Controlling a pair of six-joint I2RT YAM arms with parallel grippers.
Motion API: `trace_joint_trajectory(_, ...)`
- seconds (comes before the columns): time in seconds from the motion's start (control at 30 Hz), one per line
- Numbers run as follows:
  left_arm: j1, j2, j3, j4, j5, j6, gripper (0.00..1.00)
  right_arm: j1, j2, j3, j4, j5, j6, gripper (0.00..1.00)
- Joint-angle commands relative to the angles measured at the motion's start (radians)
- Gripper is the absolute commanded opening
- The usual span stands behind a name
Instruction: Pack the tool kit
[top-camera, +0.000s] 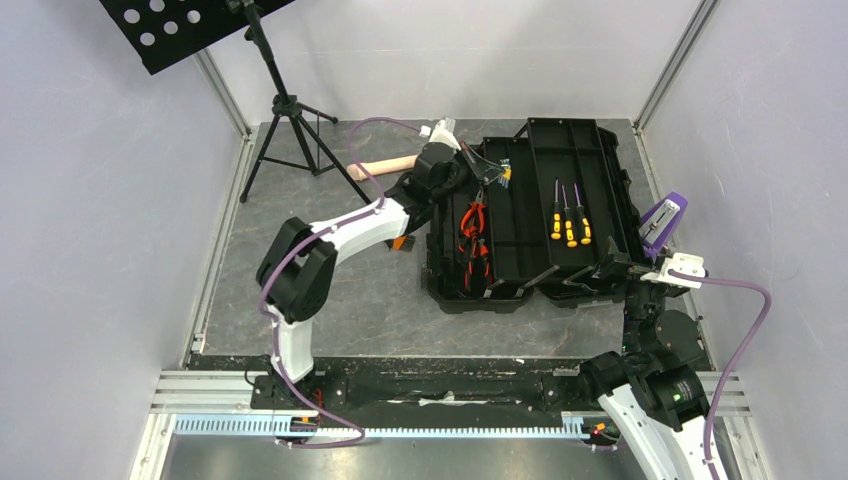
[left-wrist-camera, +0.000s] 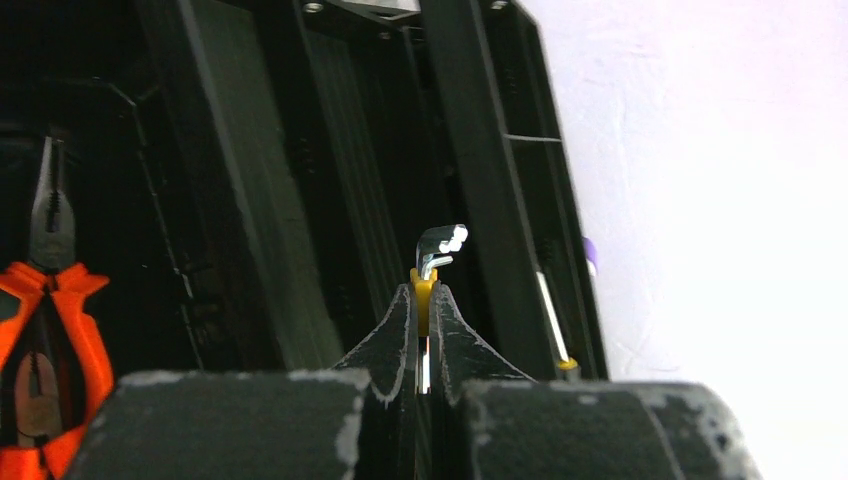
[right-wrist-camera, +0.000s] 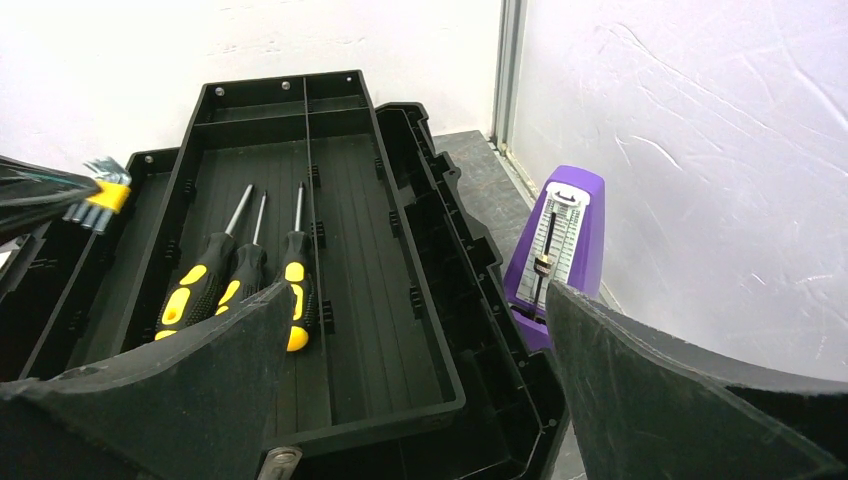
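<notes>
Clenched on a yellow-clipped bundle of steel hex keys (left-wrist-camera: 437, 250), jaws of the left gripper (left-wrist-camera: 424, 300) hung over the open black plastic toolbox (right-wrist-camera: 370, 250) holding orange-handled pliers (left-wrist-camera: 55, 330). Jaws of the right gripper (right-wrist-camera: 418, 295) gaped empty near three yellow-and-black screwdrivers (right-wrist-camera: 235, 285). Placing seemed in hand; the next move needed lowering into a compartment, then release.

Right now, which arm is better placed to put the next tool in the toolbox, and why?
Left. The left gripper is shut on the hex key set, above the open toolbox. The right gripper is open, holding nothing.
</notes>
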Motion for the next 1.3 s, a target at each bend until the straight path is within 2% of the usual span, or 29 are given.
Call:
trace_joint_trajectory(0.0, -0.001, 0.091, 0.130, -0.044, -0.058, 0.076, 0.02, 0.007, -0.004, 0.010, 0.027, 0.020, -0.016, 0.98)
trace_joint_trajectory(0.23, -0.001, 0.157, 0.210, -0.131, -0.133, 0.082, 0.02, 0.009, 0.008, 0.016, 0.026, 0.023, -0.020, 0.98)
trace_joint_trajectory(0.6, -0.053, 0.170, 0.281, -0.127, -0.111, 0.060, 0.02, 0.008, 0.007, 0.015, 0.026, 0.018, -0.018, 0.98)
trace_joint_trajectory(0.9, -0.058, 0.269, 0.383, -0.194, -0.088, 0.007, 0.06, 0.008, -0.004, 0.014, 0.019, 0.023, -0.022, 0.98)
trace_joint_trajectory(1.03, -0.062, 0.312, 0.427, -0.224, -0.050, -0.002, 0.15, 0.008, -0.007, 0.012, 0.019, 0.024, -0.022, 0.98)
trace_joint_trajectory(1.17, -0.062, 0.314, 0.421, -0.232, -0.050, 0.000, 0.38, 0.009, -0.006, 0.013, 0.019, 0.025, -0.022, 0.98)
trace_joint_trajectory(1.27, -0.062, 0.292, 0.401, -0.236, -0.069, 0.013, 0.52, 0.008, -0.007, 0.013, 0.018, 0.027, -0.024, 0.98)
